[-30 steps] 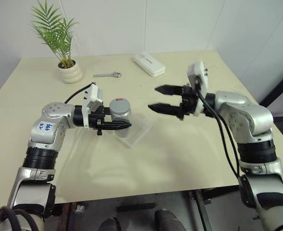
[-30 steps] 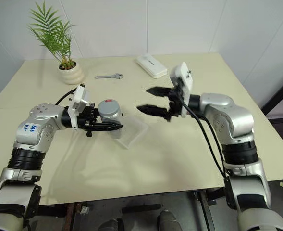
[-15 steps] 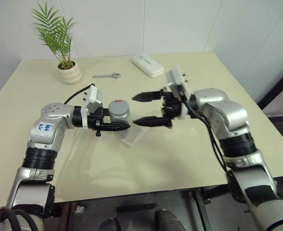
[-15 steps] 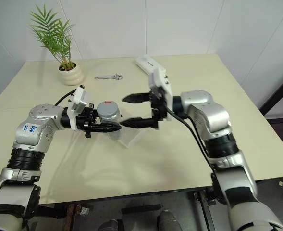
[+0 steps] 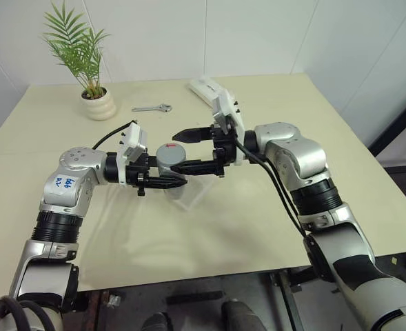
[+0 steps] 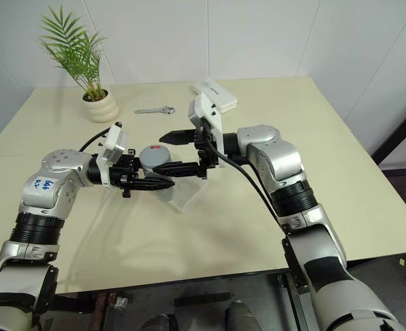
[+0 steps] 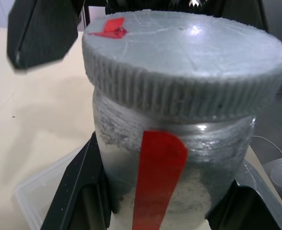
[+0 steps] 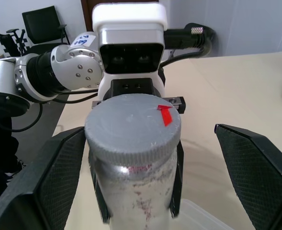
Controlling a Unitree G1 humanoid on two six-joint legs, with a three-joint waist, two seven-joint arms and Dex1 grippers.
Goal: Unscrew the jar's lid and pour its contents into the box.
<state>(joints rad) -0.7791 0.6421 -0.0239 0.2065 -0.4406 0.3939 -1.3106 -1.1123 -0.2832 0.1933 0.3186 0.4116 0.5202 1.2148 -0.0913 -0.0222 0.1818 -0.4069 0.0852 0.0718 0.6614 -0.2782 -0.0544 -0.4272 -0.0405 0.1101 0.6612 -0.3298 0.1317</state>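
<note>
Two claws | left claw (image 5: 168, 181) clenched on jar (image 5: 171, 160) | right claw (image 5: 191, 149) spread around lid (image 8: 132, 125) (3 o'clock side) | risk: off-centre closing tips jar over box (image 5: 197, 185)

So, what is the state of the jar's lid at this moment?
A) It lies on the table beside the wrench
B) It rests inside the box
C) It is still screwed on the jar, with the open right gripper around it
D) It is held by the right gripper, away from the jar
C: the lid sits on the jar, which the left gripper holds, and the right gripper's fingers stand open on either side of it.
</note>
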